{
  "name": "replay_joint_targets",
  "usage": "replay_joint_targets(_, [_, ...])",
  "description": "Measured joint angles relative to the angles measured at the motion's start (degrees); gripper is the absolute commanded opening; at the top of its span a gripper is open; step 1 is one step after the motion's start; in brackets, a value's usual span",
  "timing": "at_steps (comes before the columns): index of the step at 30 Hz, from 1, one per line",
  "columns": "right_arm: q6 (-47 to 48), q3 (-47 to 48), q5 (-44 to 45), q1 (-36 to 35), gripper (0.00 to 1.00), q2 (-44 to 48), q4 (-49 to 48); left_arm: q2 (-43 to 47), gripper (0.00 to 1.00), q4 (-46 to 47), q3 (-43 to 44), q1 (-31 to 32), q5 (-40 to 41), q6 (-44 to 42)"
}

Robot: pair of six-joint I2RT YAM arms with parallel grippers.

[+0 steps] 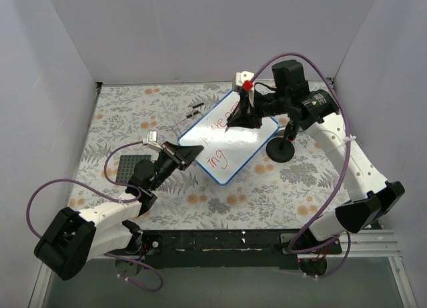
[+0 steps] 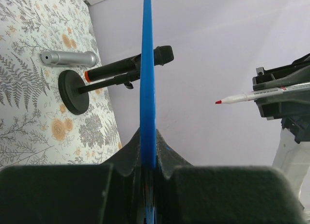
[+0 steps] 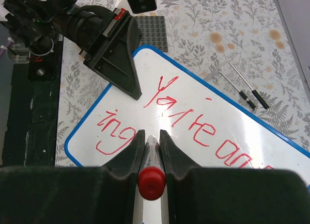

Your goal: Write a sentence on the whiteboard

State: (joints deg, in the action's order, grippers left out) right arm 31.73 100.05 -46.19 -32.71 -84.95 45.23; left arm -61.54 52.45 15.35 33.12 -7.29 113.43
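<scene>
Red sentence (image 3: 193,127) on the whiteboard (image 1: 250,145), centred between the table's edges; its left corner is pinched by the left gripper (image 1: 193,151), a marker (image 3: 151,183) clenched by the right gripper (image 1: 237,121); strokes could be skewed if the whiteboard slipped

The whiteboard (image 1: 247,148) is white with a blue rim; the sentence (image 3: 198,129) is red; the table (image 1: 267,195) is pale, patterned with grey ferns and orange flowers; the studded plate (image 1: 127,168) is dark grey; the marker (image 2: 261,93) is white with a red tip; the cables (image 1: 288,54) are purple.
</scene>
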Motion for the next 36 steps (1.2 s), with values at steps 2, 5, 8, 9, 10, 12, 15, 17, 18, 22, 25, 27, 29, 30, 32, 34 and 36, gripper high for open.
replay_joint_targets(2, [-0.15,-0.46,-0.13,1.77,0.01,0.85,-0.17,-0.02,0.0,0.07,0.0,0.0,-0.22,0.0])
replay_joint_targets(5, [-0.48,-2.29,-0.39,4.22,0.01,2.64,-0.59,-0.02,0.0,0.13,0.0,-0.02,-1.09,-0.04])
replay_joint_targets(8, [-0.79,-3.78,-0.52,6.01,0.01,4.09,-0.59,-0.09,0.0,0.15,0.0,-0.28,-3.02,-0.28])
replay_joint_targets(9, [-0.92,-4.11,-0.55,6.54,0.01,4.5,-0.7,-0.09,0.0,0.15,0.0,-0.44,-3.74,-0.39])
replay_joint_targets(10, [-0.96,-4.39,-0.59,6.95,0.01,4.85,-0.76,-0.09,0.0,0.15,0.0,-0.46,-4.28,-0.5])
replay_joint_targets(12, [-1.11,-5.27,-0.76,7.32,0.01,5.6,-1.03,-0.09,0.0,0.26,0.0,-0.52,-5.22,-0.5])
replay_joint_targets(15, [-1.07,-6.54,-1.62,7.32,0.01,6.34,-1.31,-0.11,0.0,0.35,0.0,-0.63,-5.92,-0.42])
replay_joint_targets(17, [-0.79,-7.41,-2.51,7.3,0.01,6.73,-1.42,-0.11,0.0,0.35,0.0,-0.72,-6.19,-0.24])
replay_joint_targets(18, [-0.46,-7.85,-3.06,7.3,0.01,6.88,-1.46,-0.11,0.0,0.37,0.0,-0.76,-6.29,-0.22])
replay_joint_targets(22, [0.74,-9.86,-5.09,7.3,0.01,7.72,-1.55,-0.11,0.0,0.81,0.0,-0.76,-6.78,-0.04])
replay_joint_targets(25, [1.79,-11.67,-6.05,7.28,0.01,8.55,-1.51,-0.11,0.0,1.4,0.0,-0.76,-6.97,-0.02])
replay_joint_targets(27, [2.45,-12.33,-6.49,7.13,0.01,8.74,-1.44,-0.11,0.0,1.99,0.0,-0.76,-7.17,-0.02])
replay_joint_targets(29, [3.32,-13.03,-6.91,6.97,0.01,8.96,-1.42,-0.11,0.0,2.34,0.0,-0.76,-7.32,0.0])
replay_joint_targets(30, [3.72,-13.25,-7.1,6.78,0.01,9.09,-1.44,-0.11,0.0,2.43,0.0,-0.76,-7.43,0.0])
replay_joint_targets(32, [4.83,-13.66,-7.41,6.56,0.01,9.49,-1.14,-0.09,0.0,2.54,0.0,-0.76,-7.63,0.0])
replay_joint_targets(34, [5.88,-13.68,-7.76,6.29,0.01,9.84,-0.68,-0.07,0.0,2.64,0.0,-0.76,-7.69,0.0])
replay_joint_targets(36, [6.64,-13.68,-7.98,6.19,0.01,10.19,-0.13,0.15,0.0,2.62,0.0,-0.76,-7.76,-0.02])
